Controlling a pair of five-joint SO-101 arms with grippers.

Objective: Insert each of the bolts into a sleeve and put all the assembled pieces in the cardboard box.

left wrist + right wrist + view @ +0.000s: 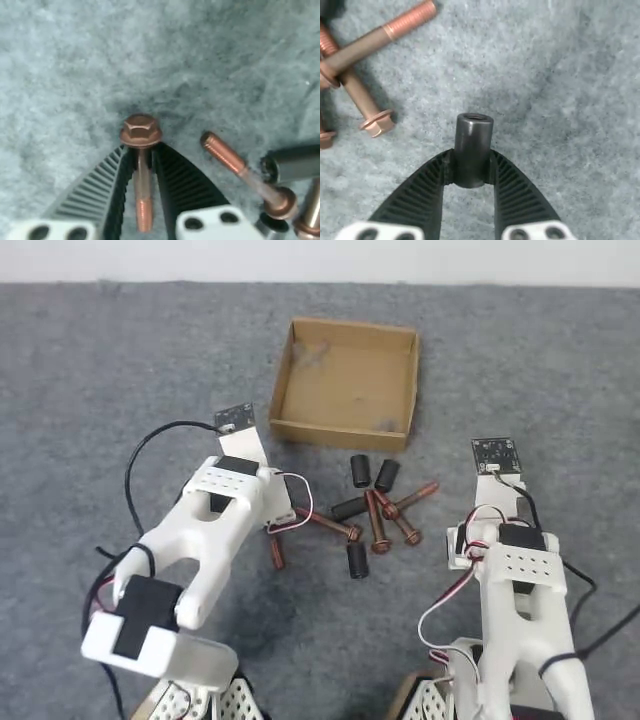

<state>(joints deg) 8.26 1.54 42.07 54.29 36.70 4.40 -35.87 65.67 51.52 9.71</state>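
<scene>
Nearest us, the left gripper (142, 155) has its ribbed fingers closed on the shank of a copper bolt (141, 131). The right gripper (471, 170) pinches a black sleeve (474, 142) by one end, its open mouth pointing away from the fingers. Past the two arms, loose bolts (378, 520) and four loose sleeves (357, 560) lie scattered on the grey carpet (100, 360), and just beyond them sits the cardboard box (340, 430).

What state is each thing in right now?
Cardboard box: open, empty.
Left pincer: shut on a bolt.
Right pincer: shut on a sleeve, its bore empty.
Loose bolts: lying on the carpet, unsleeved.
Loose sleeves: lying beside them, unassembled.
</scene>
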